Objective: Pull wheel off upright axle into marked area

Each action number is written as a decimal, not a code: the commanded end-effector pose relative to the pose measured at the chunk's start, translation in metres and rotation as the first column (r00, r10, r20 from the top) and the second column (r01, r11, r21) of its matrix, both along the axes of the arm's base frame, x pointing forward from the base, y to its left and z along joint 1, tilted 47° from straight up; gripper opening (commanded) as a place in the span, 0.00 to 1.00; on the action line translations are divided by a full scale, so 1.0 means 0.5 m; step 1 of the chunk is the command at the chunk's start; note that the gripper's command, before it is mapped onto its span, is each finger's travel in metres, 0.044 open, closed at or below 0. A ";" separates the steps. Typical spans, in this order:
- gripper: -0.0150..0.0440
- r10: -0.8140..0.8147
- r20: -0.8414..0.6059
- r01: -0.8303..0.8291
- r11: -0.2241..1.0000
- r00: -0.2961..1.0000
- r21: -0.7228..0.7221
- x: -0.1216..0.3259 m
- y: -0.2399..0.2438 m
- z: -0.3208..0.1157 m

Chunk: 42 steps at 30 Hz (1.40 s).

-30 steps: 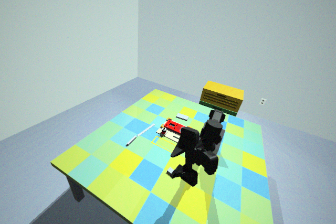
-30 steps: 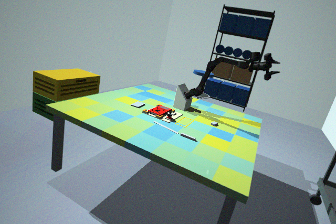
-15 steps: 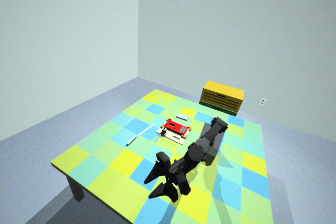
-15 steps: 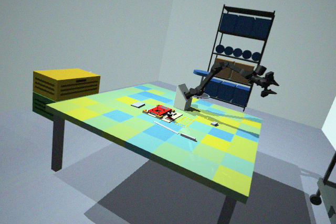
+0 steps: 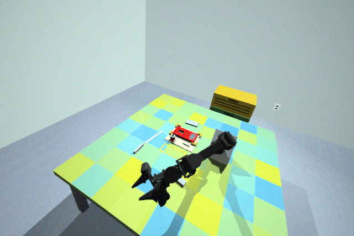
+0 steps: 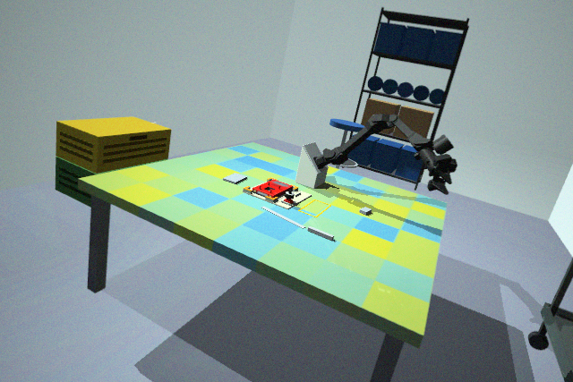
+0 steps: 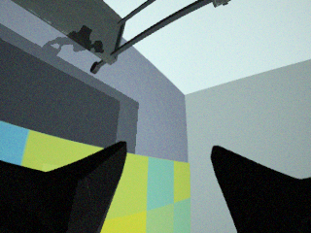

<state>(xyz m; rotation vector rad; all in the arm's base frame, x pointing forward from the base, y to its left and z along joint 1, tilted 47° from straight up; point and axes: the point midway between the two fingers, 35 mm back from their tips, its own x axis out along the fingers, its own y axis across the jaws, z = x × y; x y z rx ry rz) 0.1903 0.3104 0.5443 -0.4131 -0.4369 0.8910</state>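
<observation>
Top view: the black parallel-jaw gripper (image 5: 144, 184) is held open and empty above the checkered table (image 5: 94, 153). The small dark wheel (image 5: 172, 138) is seen on its axle, beside the yellow-outlined marked area (image 5: 171, 151).

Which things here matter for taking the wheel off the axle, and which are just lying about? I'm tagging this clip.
For the job:
wheel on its upright axle
marked area
gripper, open, holding nothing

Lying about:
red board
long white bar
flat grey plate
small grey block

Small wheel (image 5: 172, 138) on upright axle, beside yellow-outlined area (image 5: 169, 150)
</observation>
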 end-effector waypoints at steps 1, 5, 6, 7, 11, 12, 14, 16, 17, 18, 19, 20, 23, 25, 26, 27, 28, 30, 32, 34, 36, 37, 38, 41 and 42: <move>0.76 -0.025 -0.168 0.014 0.998 0.985 -0.062 0.077 0.021 -0.090; 0.76 -0.074 -0.333 0.042 0.994 0.940 -0.101 0.145 0.020 -0.173; 0.76 -0.091 -0.375 0.054 0.993 0.922 -0.109 0.162 0.017 -0.194; 0.76 -0.109 -0.416 0.066 0.991 0.903 -0.116 0.178 0.012 -0.214; 0.76 -0.175 -0.562 0.116 0.983 0.808 -0.141 0.235 -0.012 -0.291; 0.76 -0.186 -0.584 0.124 0.982 0.790 -0.145 0.244 -0.017 -0.304; 0.76 -0.201 -0.618 0.136 0.979 0.760 -0.152 0.258 -0.024 -0.324; 0.76 -0.223 -0.667 0.152 0.975 0.711 -0.164 0.281 -0.037 -0.357; 0.76 -0.236 -0.697 0.162 0.972 0.677 -0.172 0.295 -0.046 -0.378; 0.76 -0.249 -0.726 0.173 0.968 0.641 -0.179 0.309 -0.056 -0.399; 0.76 -0.261 -0.754 0.185 0.965 0.603 -0.186 0.322 -0.066 -0.420; 0.76 -0.271 -0.781 0.197 0.961 0.562 -0.192 0.334 -0.077 -0.441; 0.76 -0.297 -0.852 0.235 0.949 0.431 -0.211 0.367 -0.114 -0.503; 0.76 -0.301 -0.899 0.260 0.939 0.317 -0.223 0.383 -0.139 -0.548; 0.76 -0.300 -0.919 0.274 0.934 0.255 -0.229 0.391 -0.152 -0.570; 0.76 -0.297 -0.935 0.289 0.928 0.192 -0.235 0.397 -0.166 -0.593; 0.76 -0.291 -0.948 0.304 0.921 0.128 -0.242 0.402 -0.180 -0.614; 0.76 -0.272 -0.962 0.336 0.906 -0.002 -0.257 0.411 -0.209 -0.657; 0.76 -0.241 -0.961 0.369 0.888 -0.133 -0.274 0.416 -0.238 -0.697; 0.76 -0.196 -0.943 0.404 0.866 -0.268 -0.294 0.418 -0.270 -0.737; 0.76 -0.131 -0.904 0.442 0.838 -0.407 -0.321 0.417 -0.305 -0.778; 0.76 -0.093 -0.876 0.460 0.822 -0.472 -0.335 0.415 -0.322 -0.798; 0.76 -0.052 -0.844 0.477 0.806 -0.534 -0.351 0.412 -0.339 -0.816; 0.76 0.090 -0.719 0.521 0.751 -0.689 -0.405 0.400 -0.389 -0.867; 0.76 0.142 -0.670 0.533 0.732 -0.729 -0.425 0.395 -0.404 -0.883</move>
